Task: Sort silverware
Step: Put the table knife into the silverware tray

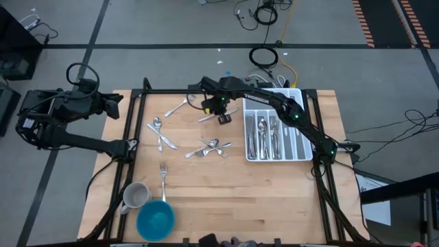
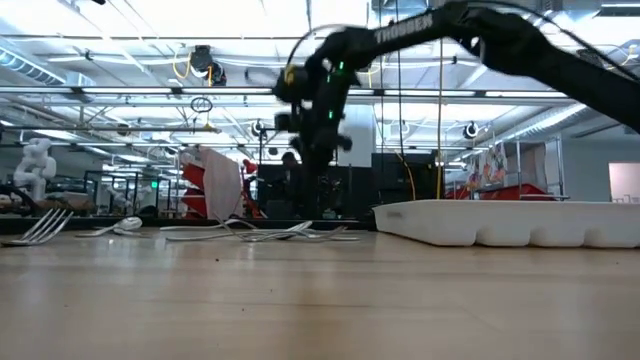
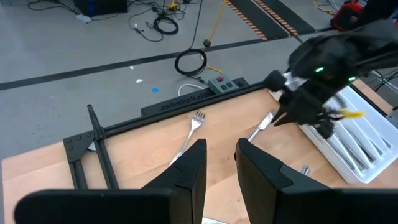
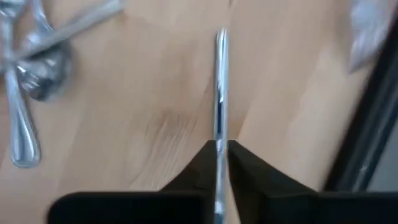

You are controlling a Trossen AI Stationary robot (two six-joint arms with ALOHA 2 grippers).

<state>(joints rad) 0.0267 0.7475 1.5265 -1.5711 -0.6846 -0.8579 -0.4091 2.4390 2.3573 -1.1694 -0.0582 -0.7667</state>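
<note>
Right gripper [image 4: 217, 148] was empty, opening above thin knife [image 4: 219, 93] lying on worktop [image 1: 206, 185] near far edge, left of white tray [image 1: 302, 152]; likely to carry it toward tray slot. Tray already held sorted silverware [image 1: 264, 136]. Loose forks and spoons [image 1: 209, 147] lay mid-worktop, lone fork [image 1: 163, 173] near mug [image 1: 135, 195] and blue bowl [image 1: 156, 219]. Left gripper [image 3: 219, 163] waited off left edge, fingers partly apart, empty
</note>
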